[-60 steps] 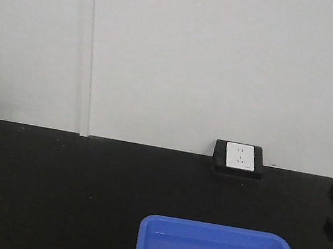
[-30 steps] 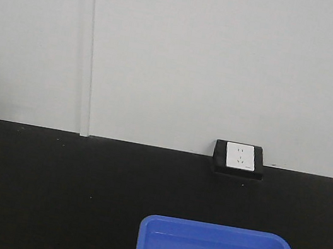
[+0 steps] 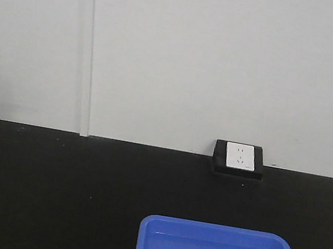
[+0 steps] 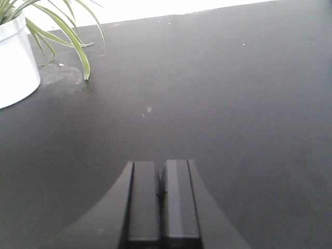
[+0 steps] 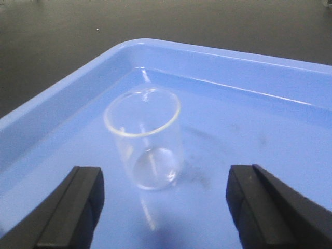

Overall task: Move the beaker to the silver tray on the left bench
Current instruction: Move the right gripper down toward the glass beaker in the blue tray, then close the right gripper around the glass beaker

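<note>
Centring the wide-spread, empty right tool [image 5: 165,207] on the small clear glass beaker [image 5: 145,140], upright in the bright blue plastic tray [image 5: 46,116], should precede a gentle mid-wall squeeze; the left tool [image 4: 161,205] hangs clenched over the matte black surface [image 4: 233,104].

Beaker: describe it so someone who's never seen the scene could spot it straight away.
On the black bench below the white wall sits a bright blue tray. Inside it stands the beaker, upright and empty, just ahead of the open right gripper. It is the only thing seen in the tray: clear glass against solid blue.
</note>
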{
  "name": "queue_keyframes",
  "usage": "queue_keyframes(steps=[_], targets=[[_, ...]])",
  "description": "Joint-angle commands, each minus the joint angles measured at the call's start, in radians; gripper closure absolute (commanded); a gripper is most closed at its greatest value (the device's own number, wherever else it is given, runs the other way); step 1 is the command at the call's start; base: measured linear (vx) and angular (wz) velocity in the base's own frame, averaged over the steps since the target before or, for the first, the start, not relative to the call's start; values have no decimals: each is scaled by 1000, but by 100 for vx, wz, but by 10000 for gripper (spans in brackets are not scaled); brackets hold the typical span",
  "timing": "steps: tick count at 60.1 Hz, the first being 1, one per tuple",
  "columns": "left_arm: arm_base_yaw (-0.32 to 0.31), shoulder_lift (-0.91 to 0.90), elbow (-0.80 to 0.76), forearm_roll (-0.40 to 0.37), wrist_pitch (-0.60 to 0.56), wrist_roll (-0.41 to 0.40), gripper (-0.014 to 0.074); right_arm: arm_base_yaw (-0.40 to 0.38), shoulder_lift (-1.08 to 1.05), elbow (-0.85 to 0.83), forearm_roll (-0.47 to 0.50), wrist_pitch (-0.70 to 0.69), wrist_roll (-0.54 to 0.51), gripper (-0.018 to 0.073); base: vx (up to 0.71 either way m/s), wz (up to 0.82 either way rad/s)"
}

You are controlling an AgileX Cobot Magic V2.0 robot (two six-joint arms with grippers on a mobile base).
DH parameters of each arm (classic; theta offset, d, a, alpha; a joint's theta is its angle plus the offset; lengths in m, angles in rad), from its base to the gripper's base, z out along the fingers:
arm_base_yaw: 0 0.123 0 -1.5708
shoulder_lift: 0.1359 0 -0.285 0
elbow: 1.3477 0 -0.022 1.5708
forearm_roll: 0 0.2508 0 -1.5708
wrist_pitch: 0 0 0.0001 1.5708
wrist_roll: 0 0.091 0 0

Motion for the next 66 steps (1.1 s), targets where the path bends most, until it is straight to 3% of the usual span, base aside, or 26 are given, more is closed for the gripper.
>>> queue_keyframes(steps=[1, 25, 48, 66], targets=[[-6, -7, 20, -3, -75, -2, 595, 0, -9, -45, 4, -92, -8, 6, 0, 0], [-6, -7, 20, -3, -75, -2, 595, 5, 26, -83, -52, -114, 22, -59, 0, 0], [-6, -7, 20, -3, -75, -2, 595, 106, 30, -157, 3, 0, -3, -55, 0, 0], [-6, -7, 20, -3, -75, -2, 595, 152, 136, -242, 14, -5, -1, -51, 0, 0]])
